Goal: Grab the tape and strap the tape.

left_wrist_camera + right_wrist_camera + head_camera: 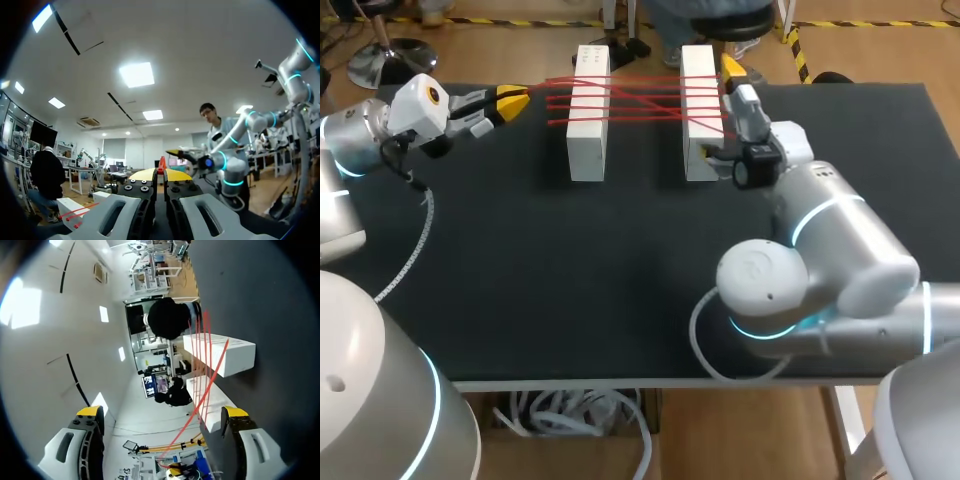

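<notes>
My black surface [620, 280] carries a left white block [588, 115] and a right white block [699, 110], with red tape [640, 98] zigzagging between them. My left tool [512, 102] is pinched closed on the tape's end. My right tool [161, 414] is spread wide, empty, beside the right white block.

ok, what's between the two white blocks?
Several strands of red tape span the gap from the left block to the right block, some crossing each other, over bare table. The head view shows it.
</notes>
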Available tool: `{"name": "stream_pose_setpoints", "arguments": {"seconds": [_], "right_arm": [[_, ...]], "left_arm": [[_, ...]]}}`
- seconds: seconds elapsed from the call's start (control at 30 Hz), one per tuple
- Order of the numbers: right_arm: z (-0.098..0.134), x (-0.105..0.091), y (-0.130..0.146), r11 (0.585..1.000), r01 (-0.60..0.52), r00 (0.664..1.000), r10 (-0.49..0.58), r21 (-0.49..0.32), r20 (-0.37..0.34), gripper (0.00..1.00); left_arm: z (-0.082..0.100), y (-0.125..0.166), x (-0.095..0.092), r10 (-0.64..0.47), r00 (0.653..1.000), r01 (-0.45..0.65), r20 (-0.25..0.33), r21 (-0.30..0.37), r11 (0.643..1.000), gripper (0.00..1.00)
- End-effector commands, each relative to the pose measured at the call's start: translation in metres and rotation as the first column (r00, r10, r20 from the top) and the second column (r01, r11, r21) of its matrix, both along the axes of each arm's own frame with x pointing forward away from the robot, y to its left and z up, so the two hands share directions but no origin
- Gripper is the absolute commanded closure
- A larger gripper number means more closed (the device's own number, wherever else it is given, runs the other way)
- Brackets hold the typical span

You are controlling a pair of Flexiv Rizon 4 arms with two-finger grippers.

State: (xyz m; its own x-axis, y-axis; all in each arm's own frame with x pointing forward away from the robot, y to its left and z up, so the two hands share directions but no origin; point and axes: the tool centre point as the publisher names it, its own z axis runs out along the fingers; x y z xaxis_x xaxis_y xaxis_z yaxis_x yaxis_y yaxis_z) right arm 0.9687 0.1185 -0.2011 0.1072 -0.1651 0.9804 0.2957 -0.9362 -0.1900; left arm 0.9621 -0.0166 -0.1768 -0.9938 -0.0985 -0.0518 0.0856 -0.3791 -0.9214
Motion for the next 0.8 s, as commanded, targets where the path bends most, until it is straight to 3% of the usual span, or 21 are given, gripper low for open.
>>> {"name": "stream_pose_setpoints", "arguments": {"seconds": [0.03,0.47,0.8], "right_arm": [[0.000,0.010,0.012,0.995,0.096,0.995,-0.096,-0.007,-0.008,0.00],[-0.004,0.031,0.006,0.987,0.162,0.987,-0.162,0.011,0.001,0.00],[0.010,0.032,0.004,0.982,0.183,0.983,-0.184,0.038,0.022,0.00]], "left_arm": [[-0.001,0.001,0.001,-0.002,1.000,0.002,0.003,-0.002,1.000,1.00],[-0.001,0.001,0.001,-0.002,1.000,0.002,0.003,-0.002,1.000,1.00],[-0.001,0.001,0.001,-0.002,1.000,0.002,0.003,-0.002,1.000,1.00]]}}
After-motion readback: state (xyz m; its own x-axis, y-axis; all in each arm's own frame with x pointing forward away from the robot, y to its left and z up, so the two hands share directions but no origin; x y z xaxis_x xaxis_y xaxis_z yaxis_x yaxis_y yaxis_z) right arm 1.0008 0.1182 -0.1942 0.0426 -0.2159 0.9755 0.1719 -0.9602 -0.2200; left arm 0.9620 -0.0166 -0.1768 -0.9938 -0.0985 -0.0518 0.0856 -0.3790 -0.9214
